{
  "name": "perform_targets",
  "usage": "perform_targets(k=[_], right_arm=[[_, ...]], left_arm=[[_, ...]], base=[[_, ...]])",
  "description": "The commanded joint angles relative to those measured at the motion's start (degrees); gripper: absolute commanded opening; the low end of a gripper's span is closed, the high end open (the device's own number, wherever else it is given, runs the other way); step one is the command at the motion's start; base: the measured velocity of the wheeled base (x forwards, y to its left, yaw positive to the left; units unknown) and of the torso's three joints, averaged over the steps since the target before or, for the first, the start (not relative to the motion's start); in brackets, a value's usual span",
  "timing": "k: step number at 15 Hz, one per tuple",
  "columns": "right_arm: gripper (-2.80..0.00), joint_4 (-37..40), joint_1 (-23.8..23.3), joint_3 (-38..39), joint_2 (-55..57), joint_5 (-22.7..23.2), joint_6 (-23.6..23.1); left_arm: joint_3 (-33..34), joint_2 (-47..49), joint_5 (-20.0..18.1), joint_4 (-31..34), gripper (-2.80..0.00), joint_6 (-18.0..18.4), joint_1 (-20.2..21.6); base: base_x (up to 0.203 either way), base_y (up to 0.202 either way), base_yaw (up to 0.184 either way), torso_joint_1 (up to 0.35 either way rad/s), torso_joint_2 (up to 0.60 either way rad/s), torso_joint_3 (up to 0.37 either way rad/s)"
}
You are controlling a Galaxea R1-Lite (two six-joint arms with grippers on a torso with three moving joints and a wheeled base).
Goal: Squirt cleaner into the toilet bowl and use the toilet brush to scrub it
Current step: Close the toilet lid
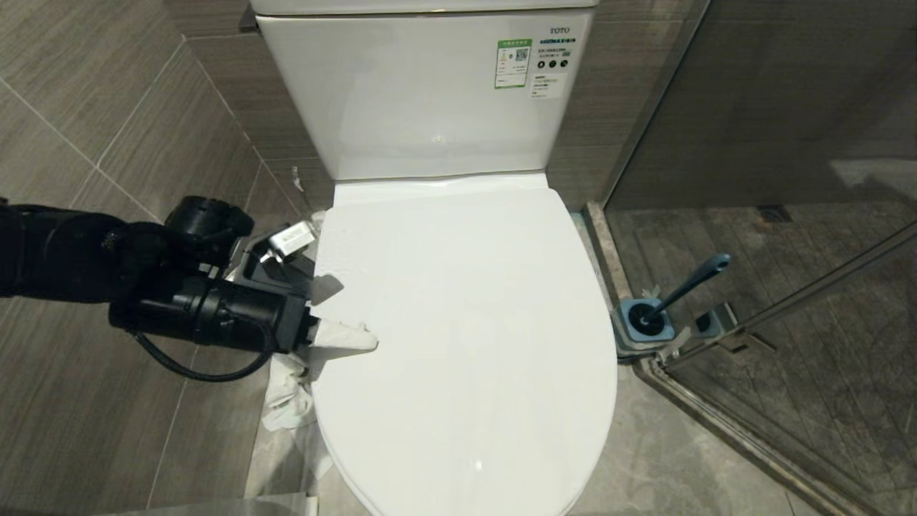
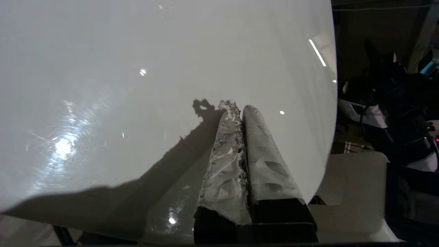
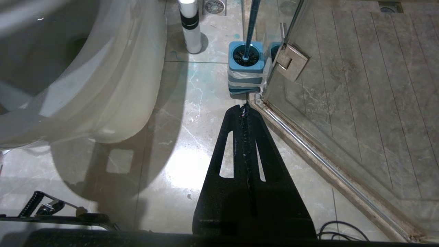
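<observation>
1. Head view: the toilet bowl (image 1: 466, 337) lay open under its half-lowered lid – the squirting and scrubbing seemed done. The left gripper (image 1: 351, 335) reached over the lid's edge.
2. Left wrist view: its paper-wrapped fingers (image 2: 260, 151) were pressed together, seemingly holding nothing.
3. Right wrist view: the right gripper (image 3: 245, 109) hung closed and empty – the toilet brush (image 3: 249, 27) stood in its holder (image 3: 246, 73) by the shower door.
</observation>
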Motion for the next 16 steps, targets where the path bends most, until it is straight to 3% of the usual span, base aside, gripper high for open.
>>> perform_targets(k=[1,8,16], right_arm=[[-2.8,-0.02,0.02,0.01,0.05,-0.01,-0.02],[-2.8,-0.02,0.02,0.01,0.05,0.04,-0.02],[-2.8,-0.02,0.02,0.01,0.05,-0.01,-0.02]], left_arm=[[1.13,5.24,-0.43,0.09,-2.8,0.02,0.5],[1.38,11.87,-0.52,-0.15,-2.8,0.01,1.29],[3.09,5.68,-1.39,-0.05,-2.8,0.08,1.48]], base=[[0.0,0.0,0.0,0.0,0.0,0.0],[0.0,0.0,0.0,0.0,0.0,0.0],[0.0,0.0,0.0,0.0,0.0,0.0]])
